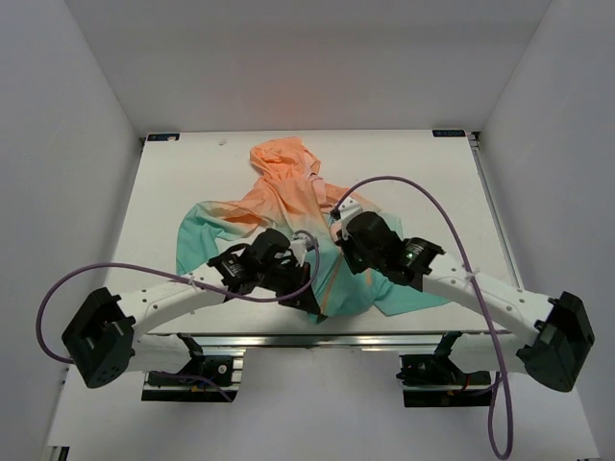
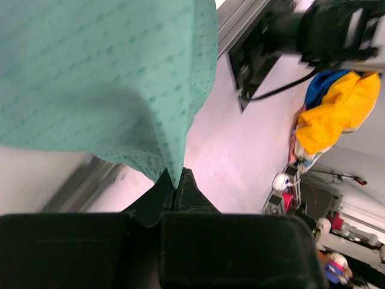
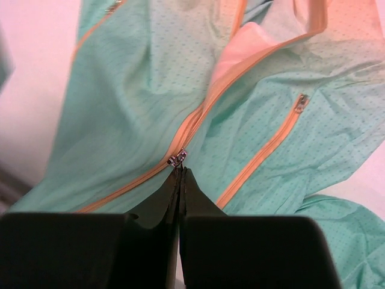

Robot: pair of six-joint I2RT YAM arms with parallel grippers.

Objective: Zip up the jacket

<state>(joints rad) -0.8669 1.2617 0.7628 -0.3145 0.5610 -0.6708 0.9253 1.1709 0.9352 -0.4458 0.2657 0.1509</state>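
Top external view: the jacket (image 1: pixel 288 206) lies crumpled on the table (image 1: pixel 178 182), peach hood far, teal hem at the near edge. A fold of that hem is clamped in the left gripper (image 2: pixel 175 183) — the right gripper (image 3: pixel 180 173), jaws pressed together, pinches the silver zipper slider (image 3: pixel 176 159) on the orange front zipper (image 3: pixel 204 114).

Right end effector (image 3: pixel 180 173): fingers pressed together, no gap visible. Tips touch the small metal slider (image 3: pixel 176 159) of the front zipper (image 3: pixel 129 186); whether a pull tab is pinched cannot be told.

Left of and below the tips, the orange zipper tape runs joined. Ahead and to the right it splits open, with pale peach lining (image 3: pixel 243 48) showing between the edges.

Right of the tips: pocket zip (image 3: pixel 261 153), closed, diagonal, metal pull at its far end.

The jacket (image 3: pixel 138 90) is teal and dotted, lying creased. Pale counter (image 3: pixel 33 66) is far left.
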